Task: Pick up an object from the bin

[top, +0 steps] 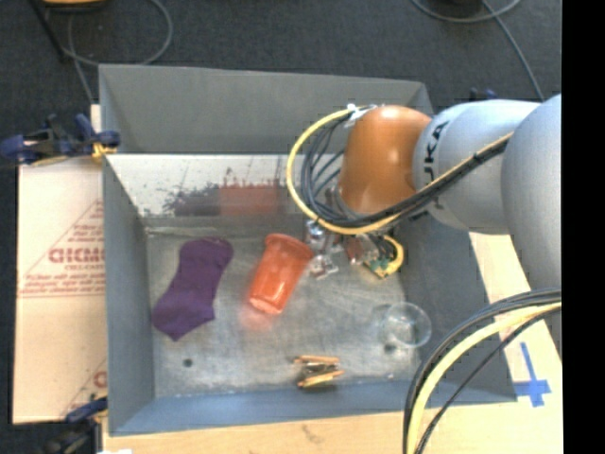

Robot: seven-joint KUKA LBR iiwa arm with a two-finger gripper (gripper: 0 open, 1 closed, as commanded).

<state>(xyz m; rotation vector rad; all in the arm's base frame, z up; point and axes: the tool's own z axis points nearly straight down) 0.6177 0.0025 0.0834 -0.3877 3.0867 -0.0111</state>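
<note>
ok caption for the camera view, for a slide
Gripper beside a tipped orange cup in the grey bin, with a purple cloth, clear cup and wooden clothespin lying apart

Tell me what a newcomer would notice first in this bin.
The orange plastic cup lying on its side mid-bin draws the eye first, with the gripper right beside its upper end. Left of it lies a crumpled purple cloth; a wooden clothespin sits near the view's lower wall and a clear cup to the right.
</note>
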